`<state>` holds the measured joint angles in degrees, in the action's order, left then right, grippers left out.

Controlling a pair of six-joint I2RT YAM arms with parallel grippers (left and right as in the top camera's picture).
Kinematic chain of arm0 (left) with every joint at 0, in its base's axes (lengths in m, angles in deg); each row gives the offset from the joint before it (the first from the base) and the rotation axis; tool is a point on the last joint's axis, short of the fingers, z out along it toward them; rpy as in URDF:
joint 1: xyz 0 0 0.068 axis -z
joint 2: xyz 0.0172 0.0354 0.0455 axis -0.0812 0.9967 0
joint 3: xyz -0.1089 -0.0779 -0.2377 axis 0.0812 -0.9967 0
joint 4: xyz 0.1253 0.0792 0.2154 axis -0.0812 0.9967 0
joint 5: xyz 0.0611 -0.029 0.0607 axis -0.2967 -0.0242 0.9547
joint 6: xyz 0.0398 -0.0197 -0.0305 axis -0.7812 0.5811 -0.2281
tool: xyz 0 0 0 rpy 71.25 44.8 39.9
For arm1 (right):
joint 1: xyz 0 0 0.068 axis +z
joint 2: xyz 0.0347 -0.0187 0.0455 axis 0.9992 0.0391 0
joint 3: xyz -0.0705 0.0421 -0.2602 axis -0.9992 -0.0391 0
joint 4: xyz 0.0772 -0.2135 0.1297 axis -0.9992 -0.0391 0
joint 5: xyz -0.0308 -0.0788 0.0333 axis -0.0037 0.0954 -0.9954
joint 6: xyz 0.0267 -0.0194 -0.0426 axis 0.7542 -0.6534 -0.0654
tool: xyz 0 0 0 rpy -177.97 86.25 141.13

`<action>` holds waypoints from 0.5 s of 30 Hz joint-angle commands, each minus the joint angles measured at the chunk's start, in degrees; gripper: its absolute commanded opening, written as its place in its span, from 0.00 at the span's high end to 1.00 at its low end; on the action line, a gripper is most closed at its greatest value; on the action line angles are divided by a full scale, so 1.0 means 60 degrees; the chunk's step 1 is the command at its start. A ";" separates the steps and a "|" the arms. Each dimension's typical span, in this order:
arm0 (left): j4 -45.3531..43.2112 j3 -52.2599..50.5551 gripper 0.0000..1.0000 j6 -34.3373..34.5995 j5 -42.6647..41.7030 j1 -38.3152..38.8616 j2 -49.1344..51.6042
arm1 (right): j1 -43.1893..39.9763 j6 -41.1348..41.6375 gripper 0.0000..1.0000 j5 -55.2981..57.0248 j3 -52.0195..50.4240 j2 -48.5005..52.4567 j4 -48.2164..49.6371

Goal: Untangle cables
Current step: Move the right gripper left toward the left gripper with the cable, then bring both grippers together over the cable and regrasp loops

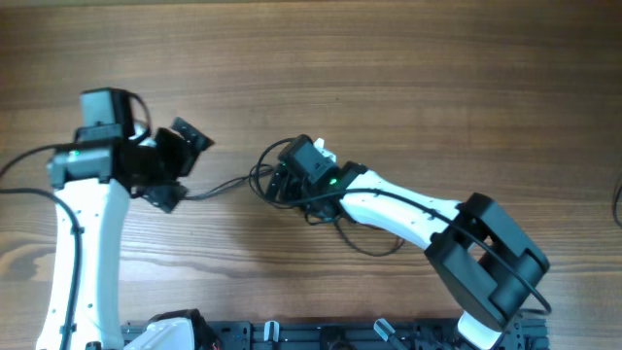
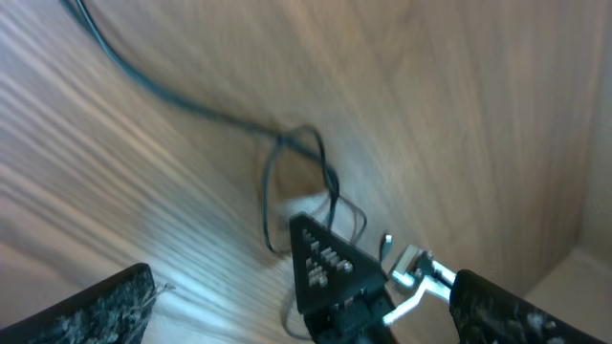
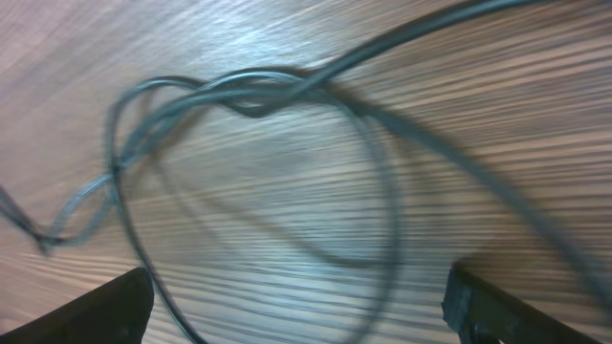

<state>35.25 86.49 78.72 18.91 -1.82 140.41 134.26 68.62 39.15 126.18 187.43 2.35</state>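
Right, the right gripper (image 3: 296, 287) hangs low, fingers spread wide and pinching nothing, over the knot of thin black flexible cables (image 3: 258, 91) mid-way across the brown wood-grain table (image 1: 389, 78), placed, I'd say, to pick one strand out of the crossing. At nine o'clock from the knot the left gripper (image 1: 183, 167) hovers, also spread and empty, beside the strand running out to it, likely for a counter-pull. No brand, label or lettering can be read.
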 commanded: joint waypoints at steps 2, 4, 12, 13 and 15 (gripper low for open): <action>-0.0091 -0.0718 0.00 0.2871 -0.0160 0.1628 0.0219 | -0.0798 -0.1942 0.00 0.0237 -0.0033 -0.1610 -0.0747; -0.0350 -0.0925 0.00 0.3300 -0.0044 0.2153 0.0346 | -0.1137 -0.2076 0.00 0.0477 -0.0033 -0.2178 -0.1224; -0.1424 -0.1974 0.06 0.5166 0.1563 0.3807 0.1275 | -0.2248 -0.2073 0.00 0.1264 -0.0033 -0.2845 -0.2776; -0.1639 -0.2135 0.07 0.5169 0.1621 0.3956 0.1446 | -0.2317 -0.2116 0.00 0.1260 -0.0033 -0.2845 -0.2801; -0.2113 -0.2397 0.09 0.5169 0.1632 0.4164 0.1698 | -0.2328 -0.2251 0.00 0.1271 -0.0033 -0.2845 -0.2750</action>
<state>25.81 75.34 106.50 25.45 20.74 147.42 120.62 57.18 44.92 126.18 170.71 -14.27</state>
